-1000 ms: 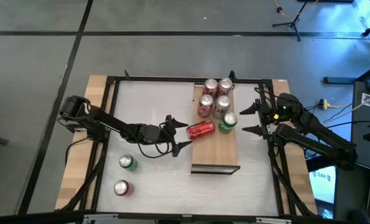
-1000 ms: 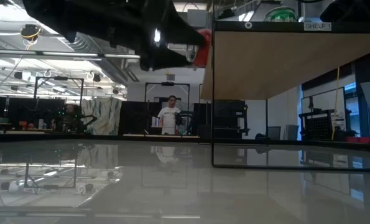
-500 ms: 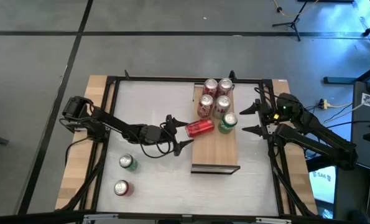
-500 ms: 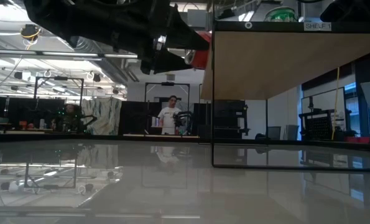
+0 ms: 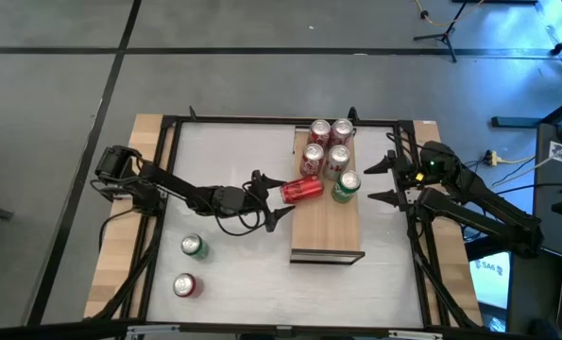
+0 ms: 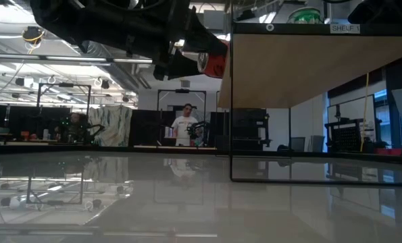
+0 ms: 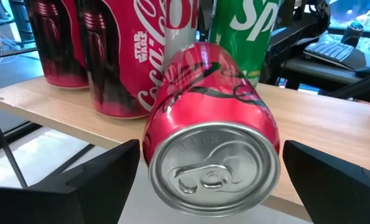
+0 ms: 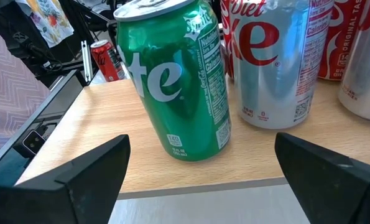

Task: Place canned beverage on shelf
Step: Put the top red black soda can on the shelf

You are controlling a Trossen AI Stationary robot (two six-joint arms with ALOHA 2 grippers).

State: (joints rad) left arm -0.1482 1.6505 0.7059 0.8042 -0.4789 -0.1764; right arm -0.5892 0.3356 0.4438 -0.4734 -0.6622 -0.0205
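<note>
Two loose cans, a red one (image 5: 184, 284) and a green one (image 5: 195, 246), sit nearest on the table (image 5: 233, 264). The left gripper (image 5: 279, 196) has its jaws spread around a tipped red can (image 5: 302, 190) that's probably resting on the shelf (image 5: 326, 227) edge. The right gripper (image 5: 383, 180) waits beside it, jaws spread.

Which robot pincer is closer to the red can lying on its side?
The left pincer. It sits open right at the tipped red can on the shelf edge. The right pincer waits open beyond the shelf's other side, near the green can.
</note>
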